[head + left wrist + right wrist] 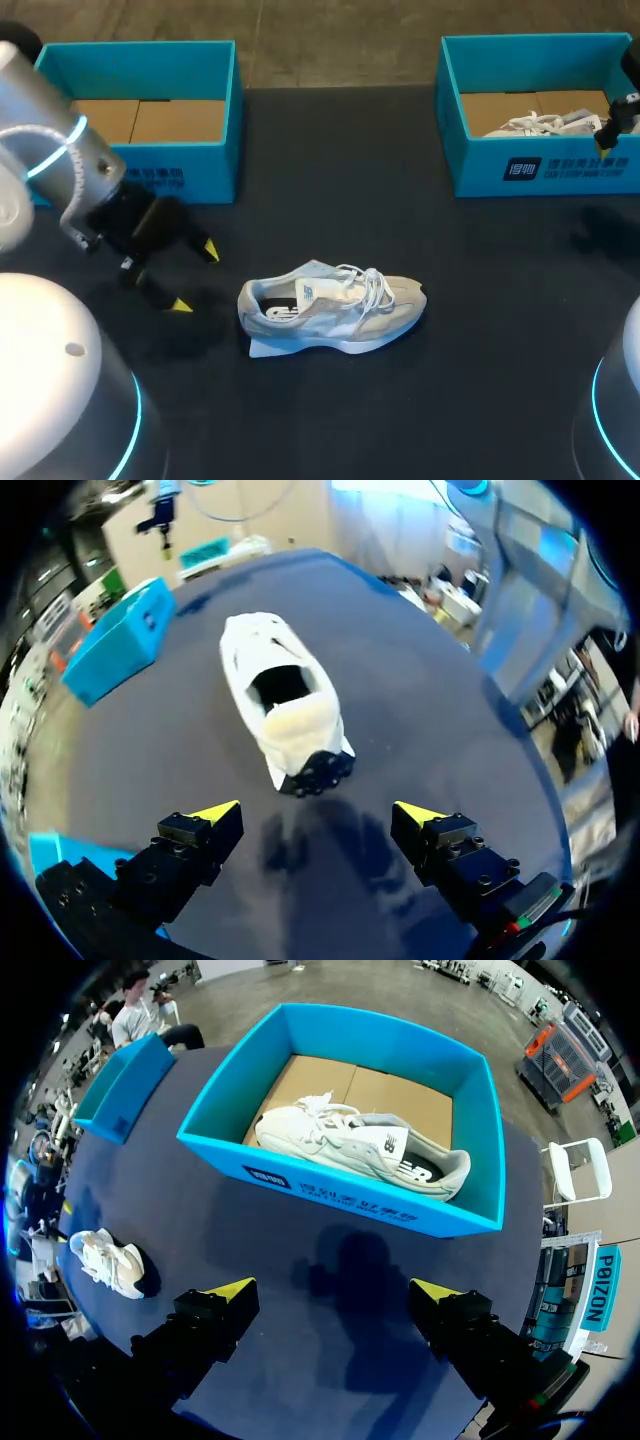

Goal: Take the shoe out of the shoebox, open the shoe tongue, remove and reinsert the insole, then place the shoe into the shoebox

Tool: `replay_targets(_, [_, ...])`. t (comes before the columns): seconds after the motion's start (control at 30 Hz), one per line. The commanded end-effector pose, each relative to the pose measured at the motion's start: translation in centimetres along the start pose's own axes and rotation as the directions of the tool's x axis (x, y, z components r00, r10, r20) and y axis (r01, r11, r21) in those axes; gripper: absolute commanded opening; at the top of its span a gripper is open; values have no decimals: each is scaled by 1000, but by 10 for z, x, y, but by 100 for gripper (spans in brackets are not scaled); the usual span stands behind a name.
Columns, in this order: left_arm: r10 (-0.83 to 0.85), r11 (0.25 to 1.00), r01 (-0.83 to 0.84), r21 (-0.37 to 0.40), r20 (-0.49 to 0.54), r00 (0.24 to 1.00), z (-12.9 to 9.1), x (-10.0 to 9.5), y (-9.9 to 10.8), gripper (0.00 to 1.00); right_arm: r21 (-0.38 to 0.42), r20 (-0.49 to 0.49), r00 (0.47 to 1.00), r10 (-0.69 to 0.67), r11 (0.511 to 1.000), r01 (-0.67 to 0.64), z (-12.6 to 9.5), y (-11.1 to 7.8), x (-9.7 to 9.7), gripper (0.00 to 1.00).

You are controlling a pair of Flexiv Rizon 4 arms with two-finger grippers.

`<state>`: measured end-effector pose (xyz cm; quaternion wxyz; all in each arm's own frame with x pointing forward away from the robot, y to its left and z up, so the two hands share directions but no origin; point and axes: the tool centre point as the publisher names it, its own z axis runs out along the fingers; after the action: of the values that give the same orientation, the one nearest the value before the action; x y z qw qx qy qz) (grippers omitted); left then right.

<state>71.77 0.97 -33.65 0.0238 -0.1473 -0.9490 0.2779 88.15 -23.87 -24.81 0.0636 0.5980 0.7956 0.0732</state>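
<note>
A grey-and-white sneaker stands on its sole in the middle of the dark table, laces loose, heel toward my left arm. My left gripper hangs open just left of the heel, touching nothing. From the left wrist the sneaker lies ahead of the open left gripper, heel nearest. A second white sneaker rests inside the blue shoebox at the far right. My right gripper stands open in front of that box with nothing between its fingers.
At the far left stands another blue shoebox showing only its cardboard floor. The far-right shoebox sits near the table's back edge. Dark tabletop lies between the boxes and around the sneaker.
</note>
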Motion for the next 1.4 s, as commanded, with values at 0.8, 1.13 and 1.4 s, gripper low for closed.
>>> replay_targets(0.8, [-162,865,63,498,158,974,40,9,28,100,1,-1,1000,-1,1000,1,0,1,0,100])
replay_targets(1.13, [-121,857,-15,515,229,966,43,11,27,100,1,-1,1000,-1,1000,1,0,1,0,100])
replay_targets(1.4, [-121,857,-15,515,229,966,43,11,27,100,1,-1,1000,-1,1000,1,0,1,0,100])
